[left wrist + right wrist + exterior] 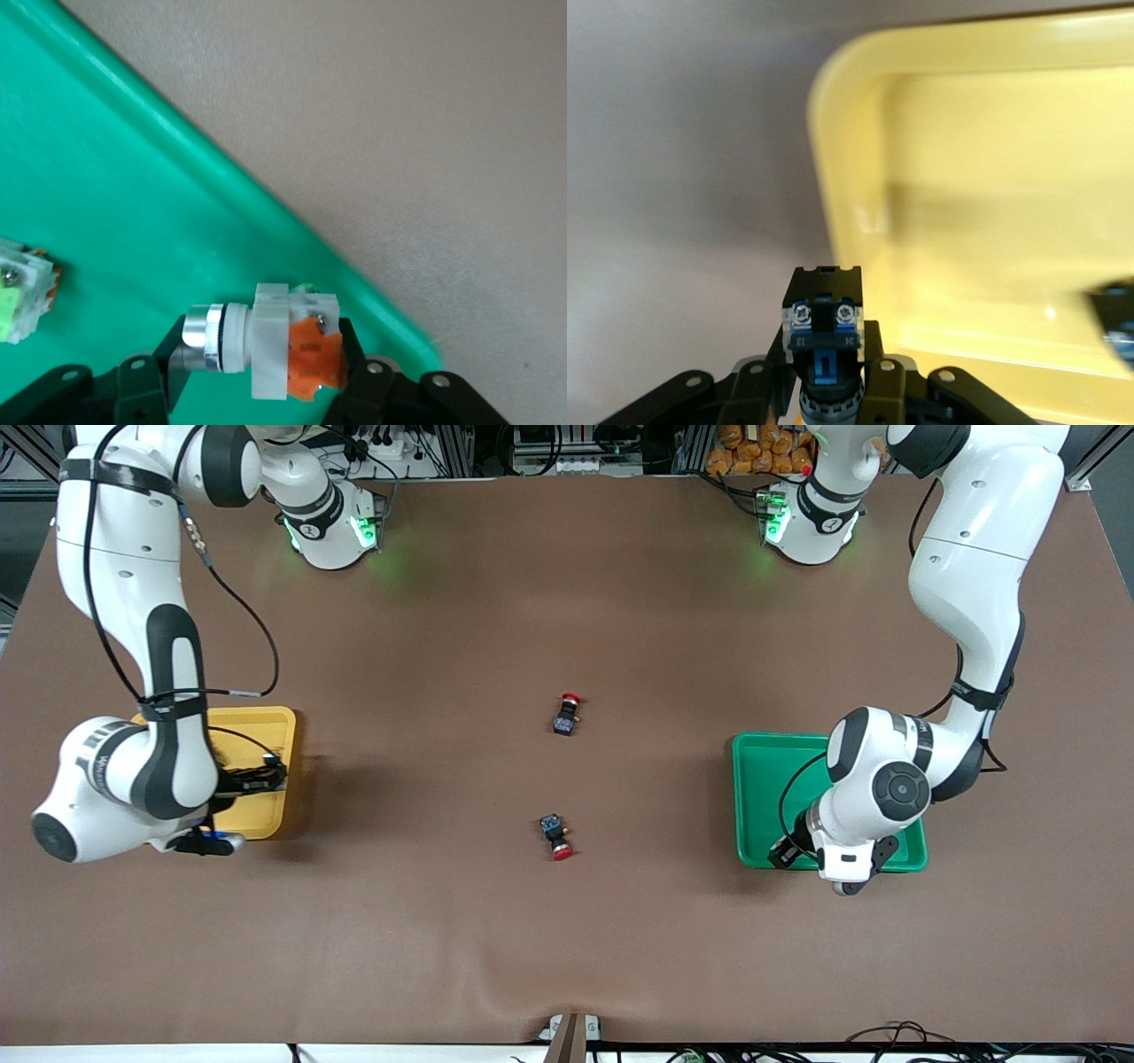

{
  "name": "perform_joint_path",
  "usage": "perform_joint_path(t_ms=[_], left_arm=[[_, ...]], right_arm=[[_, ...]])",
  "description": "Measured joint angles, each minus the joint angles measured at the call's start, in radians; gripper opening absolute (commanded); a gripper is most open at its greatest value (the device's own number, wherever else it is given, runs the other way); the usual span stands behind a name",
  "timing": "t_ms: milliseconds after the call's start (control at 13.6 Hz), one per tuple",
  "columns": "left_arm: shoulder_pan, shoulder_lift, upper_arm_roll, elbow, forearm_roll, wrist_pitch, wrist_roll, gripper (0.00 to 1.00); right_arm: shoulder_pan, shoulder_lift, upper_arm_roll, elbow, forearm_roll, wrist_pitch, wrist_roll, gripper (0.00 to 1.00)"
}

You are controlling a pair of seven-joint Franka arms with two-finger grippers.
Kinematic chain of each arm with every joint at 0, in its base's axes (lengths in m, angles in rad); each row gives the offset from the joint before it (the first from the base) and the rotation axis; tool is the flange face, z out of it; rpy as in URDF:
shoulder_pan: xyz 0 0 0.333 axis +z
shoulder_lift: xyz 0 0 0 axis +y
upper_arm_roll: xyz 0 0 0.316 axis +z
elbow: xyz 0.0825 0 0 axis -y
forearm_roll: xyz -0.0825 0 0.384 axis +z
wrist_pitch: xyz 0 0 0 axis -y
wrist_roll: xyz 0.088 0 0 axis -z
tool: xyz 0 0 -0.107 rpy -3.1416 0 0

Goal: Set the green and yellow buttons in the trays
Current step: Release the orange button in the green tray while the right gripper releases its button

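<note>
My left gripper (pixel 261 354) is shut on a white-bodied button (pixel 266 341) with an orange face and a silver collar. It holds it just above the green tray (pixel 106 177), close to the rim. A second white button with a green face (pixel 22 297) lies in that tray. My right gripper (pixel 824 367) is shut on a dark-bodied button (pixel 824 310), whose cap is hidden, over the rim of the yellow tray (pixel 992 177). A dark, blurred button (pixel 1116 323) lies in that tray. In the front view the left gripper (pixel 787 852) is over the green tray (pixel 762 779) and the right gripper (pixel 255 778) over the yellow tray (pixel 266 726).
Two dark-bodied switches with red caps lie on the brown table between the trays, one (pixel 567 713) farther from the front camera and one (pixel 556 837) nearer to it. The arm bases stand along the table's edge farthest from that camera.
</note>
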Motion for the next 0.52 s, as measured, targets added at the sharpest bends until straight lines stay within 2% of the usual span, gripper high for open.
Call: perform_joint_path(t_ms=[147, 221, 295, 368, 442, 516], left_arm=[[0.002, 0.0, 0.0, -0.017, 0.0, 0.017, 0.0, 0.31], [0.001, 0.0, 0.0, -0.019, 0.0, 0.018, 0.0, 0.4], [0.001, 0.0, 0.0, -0.019, 0.0, 0.018, 0.0, 0.55], [0.0, 0.0, -0.001, -0.019, 0.0, 0.019, 0.0, 0.84], [-0.001, 0.0, -0.001, -0.019, 0.0, 0.019, 0.0, 1.0], [-0.002, 0.0, -0.002, -0.019, 0.0, 0.019, 0.0, 1.0]], right_arm=[[-0.021, 0.018, 0.0, -0.003, -0.028, 0.034, -0.085, 0.0], [-0.03, 0.032, -0.001, -0.005, -0.031, 0.065, -0.128, 0.0], [-0.039, 0.049, -0.001, -0.006, -0.032, 0.084, -0.166, 0.0], [-0.047, 0.068, -0.001, -0.006, -0.032, 0.093, -0.198, 0.37], [-0.053, 0.084, -0.001, -0.006, -0.032, 0.099, -0.219, 0.99], [-0.055, 0.094, -0.001, -0.006, -0.032, 0.1, -0.226, 1.0]])
